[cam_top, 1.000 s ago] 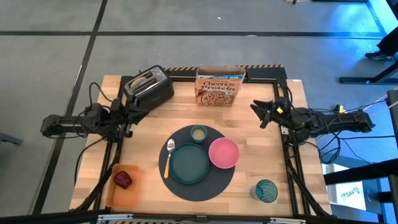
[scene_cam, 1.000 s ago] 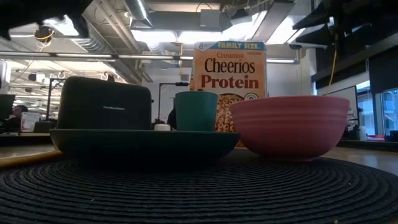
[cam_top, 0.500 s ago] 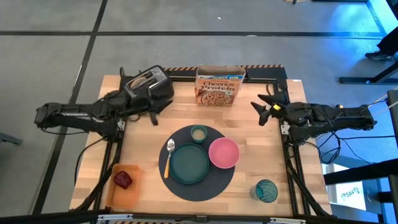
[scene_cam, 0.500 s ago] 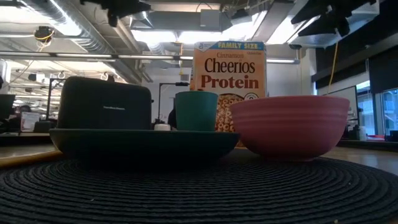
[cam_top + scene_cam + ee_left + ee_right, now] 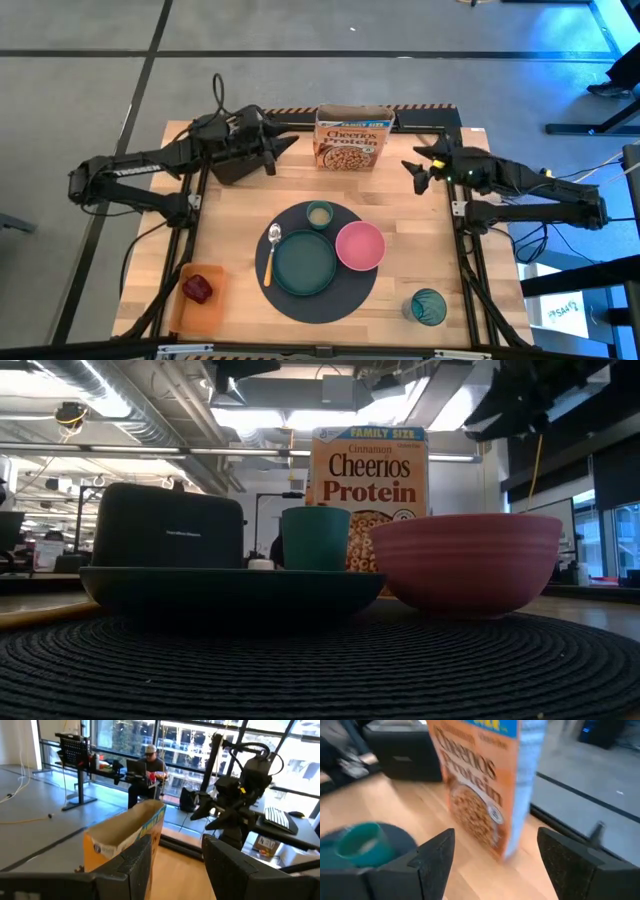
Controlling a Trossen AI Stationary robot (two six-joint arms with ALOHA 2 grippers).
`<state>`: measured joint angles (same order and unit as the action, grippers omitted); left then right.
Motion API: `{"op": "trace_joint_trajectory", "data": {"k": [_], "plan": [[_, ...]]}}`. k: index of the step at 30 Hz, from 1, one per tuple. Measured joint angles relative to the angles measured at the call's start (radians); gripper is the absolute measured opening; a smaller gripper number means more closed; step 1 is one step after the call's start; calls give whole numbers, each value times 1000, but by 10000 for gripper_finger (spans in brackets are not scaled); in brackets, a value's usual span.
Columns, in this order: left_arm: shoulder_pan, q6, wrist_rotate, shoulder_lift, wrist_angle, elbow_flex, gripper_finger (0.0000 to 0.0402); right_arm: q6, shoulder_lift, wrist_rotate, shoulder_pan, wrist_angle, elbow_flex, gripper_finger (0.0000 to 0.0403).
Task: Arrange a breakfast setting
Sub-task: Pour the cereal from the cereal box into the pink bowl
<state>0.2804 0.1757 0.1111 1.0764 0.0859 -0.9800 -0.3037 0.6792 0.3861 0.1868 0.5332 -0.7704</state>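
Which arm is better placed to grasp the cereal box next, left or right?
Probably either. The left gripper hovers open above the toaster, and the right gripper hovers open on the other side, both facing the cereal box. The left looks slightly nearer.

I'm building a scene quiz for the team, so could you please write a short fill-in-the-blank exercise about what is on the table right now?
1. The pink bowl rests on the round dark ____.
2. The red apple lies on the flat ____ tray.
3. The spoon with the orange handle lies just to the ____ of the teal plate in the high view.
4. The left hand hovers beside the black toaster, its fingers pointing toward the ____ box.

Missing words: mat; orange; left; cereal
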Motion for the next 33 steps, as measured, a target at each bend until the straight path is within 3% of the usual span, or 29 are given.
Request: {"op": "trace_joint_trajectory", "data": {"k": [8, 13, 17, 26, 33], "plan": [[-57, 1, 7, 50, -7, -50, 169, 139, 5, -121, 137, -108, -2, 289], [-118, -2, 136, 51, -80, -50, 169, 229, 92, -278, 260, -195, -5, 289], [-147, -2, 207, 52, -169, -50, 169, 286, 150, -354, 322, -153, -78, 289], [-226, 7, 344, 52, -343, -50, 169, 561, 271, -338, 337, -89, -250, 289], [-184, 6, 472, 71, -363, -52, 169, 542, 364, -393, 428, -58, -253, 289]]}}
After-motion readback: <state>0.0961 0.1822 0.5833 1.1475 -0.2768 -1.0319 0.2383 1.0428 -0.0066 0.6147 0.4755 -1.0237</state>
